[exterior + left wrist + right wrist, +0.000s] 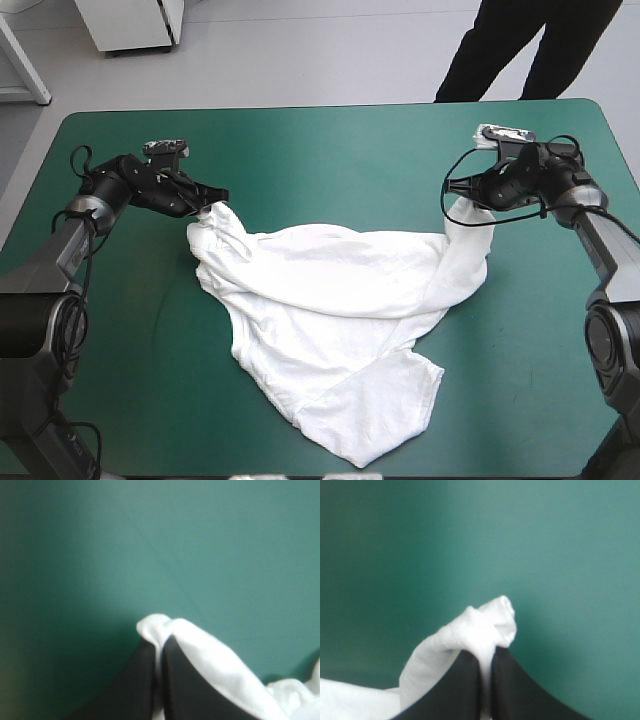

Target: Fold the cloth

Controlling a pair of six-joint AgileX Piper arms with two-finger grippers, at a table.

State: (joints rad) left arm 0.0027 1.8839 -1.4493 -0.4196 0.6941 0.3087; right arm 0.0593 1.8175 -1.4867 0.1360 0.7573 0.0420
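The white T-shirt (330, 330) hangs stretched between both grippers, its middle sagging onto the teal-green table (330, 150) and a loose part trailing toward the near edge. My left gripper (212, 203) is shut on the T-shirt's left corner, held just above the table's left part. In the left wrist view the left gripper (159, 642) pinches a white fold (165, 627) that pokes past its tips. My right gripper (460, 200) is shut on the T-shirt's right end. A bunched white tuft (492, 620) sticks out beyond the right gripper (486, 652) in the right wrist view.
Bare teal-green cover lies between the shirt and the table's far edge (330, 107), and along both side edges. Nothing else stands on the table.
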